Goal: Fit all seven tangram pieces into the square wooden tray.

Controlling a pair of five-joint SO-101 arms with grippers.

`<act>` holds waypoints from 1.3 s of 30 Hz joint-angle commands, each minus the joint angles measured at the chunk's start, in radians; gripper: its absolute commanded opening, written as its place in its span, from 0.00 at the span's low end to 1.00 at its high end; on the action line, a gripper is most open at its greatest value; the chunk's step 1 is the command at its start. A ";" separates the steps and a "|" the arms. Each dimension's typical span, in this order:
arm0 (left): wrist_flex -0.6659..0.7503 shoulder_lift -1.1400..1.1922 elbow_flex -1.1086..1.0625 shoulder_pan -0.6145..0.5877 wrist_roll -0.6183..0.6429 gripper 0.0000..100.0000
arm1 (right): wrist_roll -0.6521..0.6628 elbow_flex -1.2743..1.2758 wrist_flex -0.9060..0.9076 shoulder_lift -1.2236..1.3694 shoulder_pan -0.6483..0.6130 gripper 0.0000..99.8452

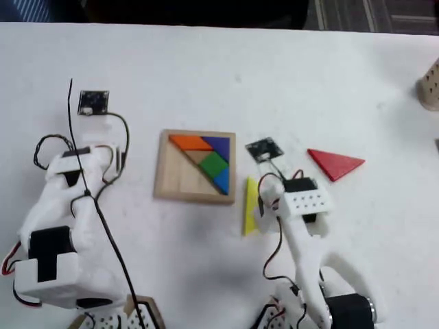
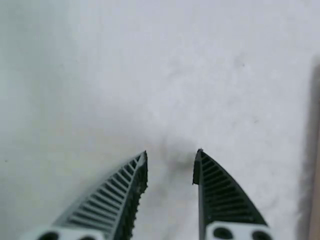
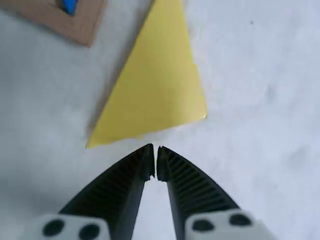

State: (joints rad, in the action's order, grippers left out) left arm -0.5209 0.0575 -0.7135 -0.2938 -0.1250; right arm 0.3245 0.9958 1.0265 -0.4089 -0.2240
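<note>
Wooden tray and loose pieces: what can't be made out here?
- Wooden tray, right wrist view: picture edge cuts off all but one corner.
- Yellow triangle, same view: one tip runs past the edge.
- Dark strip, left wrist view: blurred at the edge, cannot be identified.

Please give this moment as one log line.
tray partly filled | yellow triangle, red triangle on table | right gripper shut near yellow triangle | left gripper open

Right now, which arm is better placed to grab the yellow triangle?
Right: the right gripper sits just beside the yellow triangle, though its fingers are shut; the left gripper is over the table on the tray's other side.
</note>
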 commanded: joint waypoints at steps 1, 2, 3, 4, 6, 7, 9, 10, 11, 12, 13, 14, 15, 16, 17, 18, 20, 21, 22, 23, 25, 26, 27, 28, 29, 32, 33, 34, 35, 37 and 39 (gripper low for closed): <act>0.014 -0.010 0.057 -0.010 0.017 0.17 | 0.018 -0.002 -0.065 -0.008 -0.002 0.02; 0.014 -0.010 0.055 -0.010 0.017 0.17 | 0.008 -0.002 -0.081 -0.005 -0.002 0.02; 0.012 -0.010 0.055 -0.010 0.017 0.17 | -0.020 -0.002 -0.096 0.001 -0.002 0.02; 0.012 -0.010 0.055 -0.010 0.017 0.17 | -0.044 -0.002 -0.111 0.008 -0.002 0.02; 0.012 -0.010 0.054 -0.010 0.017 0.17 | -0.074 -0.002 -0.142 0.035 -0.002 0.02; 0.012 -0.010 0.055 -0.010 0.017 0.17 | -0.074 -0.002 -0.162 0.051 -0.004 0.02; 0.018 -0.007 0.060 -0.007 0.017 0.17 | -0.075 -0.009 -0.194 0.087 -0.004 0.02; 0.020 -0.005 0.060 -0.004 0.017 0.17 | -0.078 -0.031 -0.196 0.105 -0.004 0.02; 0.020 -0.005 0.060 -0.001 0.017 0.17 | -0.078 -0.052 -0.196 0.122 -0.004 0.02; 0.020 -0.005 0.060 0.001 0.017 0.17 | -0.080 -0.074 -0.196 0.139 -0.002 0.02; 0.020 -0.005 0.060 0.002 0.017 0.17 | -0.080 -0.094 -0.196 0.157 -0.001 0.02; 0.018 -0.005 0.060 0.001 0.017 0.17 | -0.080 -0.109 -0.196 0.174 0.008 0.02; 0.015 -0.005 0.060 0.001 0.017 0.17 | -0.095 -0.127 -0.196 0.191 0.015 0.02; 0.014 -0.005 0.060 0.001 0.017 0.17 | -0.127 -0.146 -0.196 0.206 0.021 0.02; 0.014 -0.005 0.060 0.001 0.017 0.17 | -0.158 -0.163 -0.196 0.222 0.030 0.02; 0.014 -0.005 0.058 0.001 0.017 0.17 | -0.180 -0.178 -0.196 0.236 0.041 0.02; 0.012 -0.007 0.057 0.001 0.017 0.17 | -0.204 -0.199 -0.196 0.254 0.062 0.02; 0.012 -0.008 0.054 -0.001 0.017 0.17 | -0.212 -0.204 -0.194 0.259 0.070 0.02; 0.012 -0.010 0.052 -0.001 0.017 0.17 | -0.213 -0.210 -0.182 0.259 0.082 0.02; 0.012 -0.010 0.051 -0.001 0.017 0.17 | -0.213 -0.213 -0.159 0.249 0.096 0.02; 0.012 -0.010 0.051 -0.001 0.017 0.17 | -0.213 -0.226 -0.099 0.220 0.120 0.02; 0.012 -0.010 0.051 -0.001 0.017 0.17 | -0.213 -0.230 -0.067 0.202 0.133 0.02; 0.012 -0.010 0.051 -0.001 0.017 0.17 | -0.215 -0.235 -0.039 0.182 0.143 0.02; 0.012 -0.010 0.051 -0.001 0.017 0.17 | -0.219 -0.235 -0.019 0.160 0.151 0.02; 0.012 -0.010 0.051 -0.001 0.017 0.17 | -0.242 -0.233 -0.007 0.140 0.156 0.02; 0.012 -0.010 0.051 -0.001 0.017 0.17 | -0.292 -0.232 -0.002 0.104 0.159 0.02; 0.012 -0.010 0.051 -0.001 0.017 0.17 | -0.292 -0.232 -0.004 0.097 0.156 0.02; 0.012 -0.010 0.051 -0.002 0.017 0.17 | -0.296 -0.233 -0.005 0.094 0.153 0.02; 0.012 -0.010 0.051 -0.008 0.017 0.17 | -0.298 -0.236 -0.013 0.097 0.150 0.02; 0.012 -0.010 0.051 -0.016 0.017 0.17 | -0.299 -0.232 -0.038 0.107 0.150 0.03; 0.012 -0.010 0.054 -0.016 0.017 0.17 | -0.318 -0.232 -0.044 0.127 0.150 0.06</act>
State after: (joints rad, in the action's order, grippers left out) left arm -0.5209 0.0575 -0.7135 -0.2938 -0.1250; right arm 0.0345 0.7994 1.0004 -0.2708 -0.0752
